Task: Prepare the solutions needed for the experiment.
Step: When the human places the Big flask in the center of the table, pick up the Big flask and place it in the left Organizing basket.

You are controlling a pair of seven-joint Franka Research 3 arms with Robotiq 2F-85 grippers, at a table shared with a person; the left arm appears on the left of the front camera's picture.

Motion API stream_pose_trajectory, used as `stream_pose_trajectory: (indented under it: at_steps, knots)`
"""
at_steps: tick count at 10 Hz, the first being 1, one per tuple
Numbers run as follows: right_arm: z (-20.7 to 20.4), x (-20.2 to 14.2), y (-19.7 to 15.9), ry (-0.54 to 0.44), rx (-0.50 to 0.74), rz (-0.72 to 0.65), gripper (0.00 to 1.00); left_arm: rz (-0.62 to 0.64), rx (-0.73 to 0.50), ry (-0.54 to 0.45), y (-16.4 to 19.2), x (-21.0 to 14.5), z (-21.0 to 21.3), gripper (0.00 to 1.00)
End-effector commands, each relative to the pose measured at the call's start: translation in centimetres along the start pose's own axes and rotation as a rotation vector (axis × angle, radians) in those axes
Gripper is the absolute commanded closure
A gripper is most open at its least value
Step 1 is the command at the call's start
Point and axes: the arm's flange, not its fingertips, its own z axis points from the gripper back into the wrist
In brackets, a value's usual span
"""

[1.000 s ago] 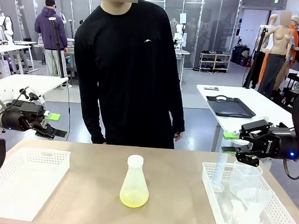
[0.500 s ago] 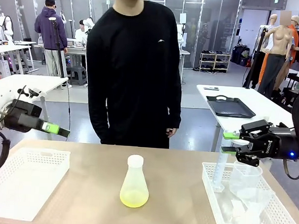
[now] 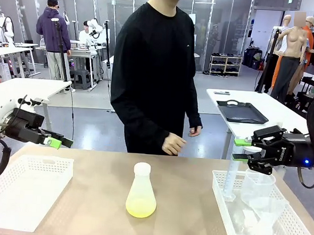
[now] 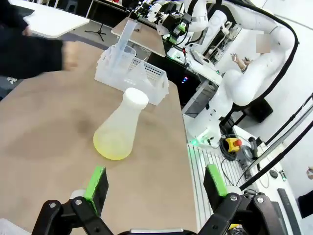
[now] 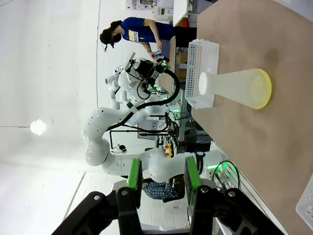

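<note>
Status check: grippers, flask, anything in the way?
Both open, empty: left gripper, right gripper. Upright flask mid-table, shallow solution inside. Person's hand near far edge.

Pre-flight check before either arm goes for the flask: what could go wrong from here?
1. The flask stands free mid-way across the table; a sideways nudge from the open left gripper could tip it and slosh the solution.
2. The person's hand hangs near the far edge, possibly in a reach path.
3. The right gripper hovers open near the top of the cylinder in the right basket; coming down could knock it.
</note>
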Motion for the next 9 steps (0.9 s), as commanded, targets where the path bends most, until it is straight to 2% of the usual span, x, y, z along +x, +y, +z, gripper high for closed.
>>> stream_pose_trajectory:
  at_steps: [1, 4, 6, 7, 9]
  knots:
    - [0.0, -0.1, 0.0, 0.001, 0.006, 0.017, 0.54, -0.028, 0.006, 0.002, 0.1, -0.1, 0.0, 0.0]
    - [0.0, -0.1, 0.0, 0.001, 0.006, 0.017, 0.54, -0.308, -0.092, -0.001, 0.9, -0.5, -0.4, 0.0]
    - [0.0, -0.1, 0.0, 0.001, 0.006, 0.017, 0.54, -0.429, -0.051, 0.041, 0.5, -0.7, -0.2, 0.0]
    - [0.0, -0.1, 0.0, 0.001, 0.006, 0.017, 0.54, -0.286, -0.036, 0.007, 0.6, -0.4, -0.5, 0.0]
    - [0.0, -0.1, 0.0, 0.001, 0.006, 0.017, 0.54, -0.286, -0.036, 0.007, 0.6, -0.4, -0.5, 0.0]
